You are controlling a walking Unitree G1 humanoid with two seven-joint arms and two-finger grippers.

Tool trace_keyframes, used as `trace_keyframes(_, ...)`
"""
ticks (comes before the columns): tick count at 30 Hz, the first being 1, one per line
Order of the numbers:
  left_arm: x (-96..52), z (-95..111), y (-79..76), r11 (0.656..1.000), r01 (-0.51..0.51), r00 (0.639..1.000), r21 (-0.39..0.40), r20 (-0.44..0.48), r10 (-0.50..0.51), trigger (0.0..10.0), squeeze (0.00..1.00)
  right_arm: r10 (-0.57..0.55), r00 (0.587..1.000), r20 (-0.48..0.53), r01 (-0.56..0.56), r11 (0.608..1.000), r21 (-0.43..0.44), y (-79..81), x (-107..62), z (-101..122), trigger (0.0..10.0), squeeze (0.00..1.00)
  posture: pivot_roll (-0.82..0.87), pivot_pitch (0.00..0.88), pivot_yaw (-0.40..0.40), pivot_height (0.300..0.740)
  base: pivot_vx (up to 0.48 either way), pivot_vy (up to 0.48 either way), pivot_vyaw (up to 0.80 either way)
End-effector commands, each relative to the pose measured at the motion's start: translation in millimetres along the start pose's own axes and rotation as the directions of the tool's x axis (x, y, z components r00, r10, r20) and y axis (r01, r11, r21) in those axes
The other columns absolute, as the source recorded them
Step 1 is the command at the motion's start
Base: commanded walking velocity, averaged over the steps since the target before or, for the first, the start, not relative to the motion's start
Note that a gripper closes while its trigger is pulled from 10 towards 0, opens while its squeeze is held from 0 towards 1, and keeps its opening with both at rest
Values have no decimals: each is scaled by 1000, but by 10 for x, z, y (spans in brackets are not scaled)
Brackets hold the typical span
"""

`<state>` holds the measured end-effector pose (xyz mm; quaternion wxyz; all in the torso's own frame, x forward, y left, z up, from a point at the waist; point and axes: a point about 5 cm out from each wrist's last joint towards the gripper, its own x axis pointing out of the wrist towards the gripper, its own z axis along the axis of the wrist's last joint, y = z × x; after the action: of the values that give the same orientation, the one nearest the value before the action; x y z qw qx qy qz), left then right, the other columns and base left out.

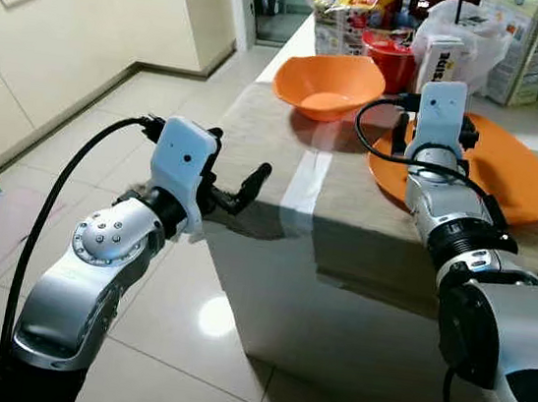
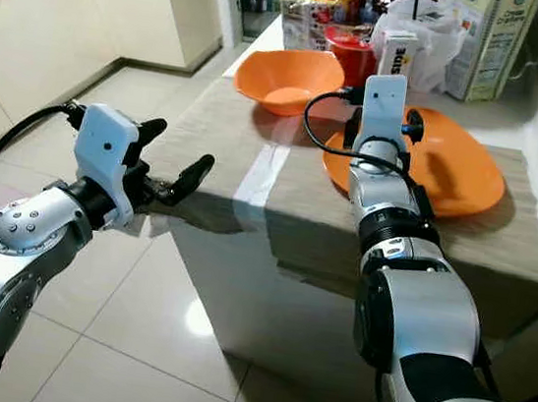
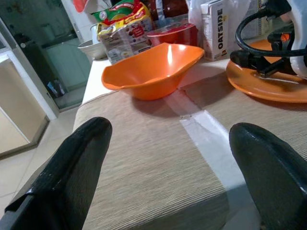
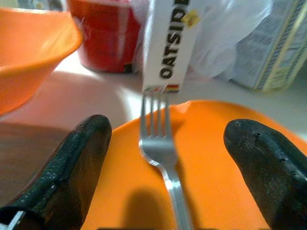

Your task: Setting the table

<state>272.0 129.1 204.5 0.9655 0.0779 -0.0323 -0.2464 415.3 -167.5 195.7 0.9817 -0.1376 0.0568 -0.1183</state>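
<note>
The fork [image 4: 165, 158] lying in the orange plate [image 1: 520, 180] on the desk [image 1: 285, 154] looks light, stiff and slippery, best pinched across its thin handle by the right tool [image 4: 168, 167], wide open and empty over it, while the left tool [image 1: 235, 192] hovers open off the desk's edge.

Head pair: looking forward and down over both arms at the table [image 1: 284, 163].
Left wrist: low at the table's edge, facing the orange bowl [image 3: 152, 69].
Right wrist: close over the orange plate [image 4: 211, 158], facing the fork [image 4: 163, 143].
Shared: bowl, plate, Oatside carton [image 4: 168, 43].
</note>
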Motion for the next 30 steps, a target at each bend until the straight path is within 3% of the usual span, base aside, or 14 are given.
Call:
trace_keyframes(1,-27,17,69,999,-27,1000,17,-5,27,10000,0,21,999,-37,-20,1000,13,56,-14,-48,10000,0,-67,0,157,735,0,0,0)
trace_keyframes(20,-47,31,82,1000,-18,1000,25,-8,18,10000,0,-13,990,-139,20,999,47,24,-43,-286,10000,0,-65,6,166,735,0,0,0)
trace_keyframes(30,-56,43,94,999,-12,1000,35,-11,13,10000,0,-9,976,-217,38,991,128,43,-79,-447,10000,0,-63,11,173,735,0,0,0)
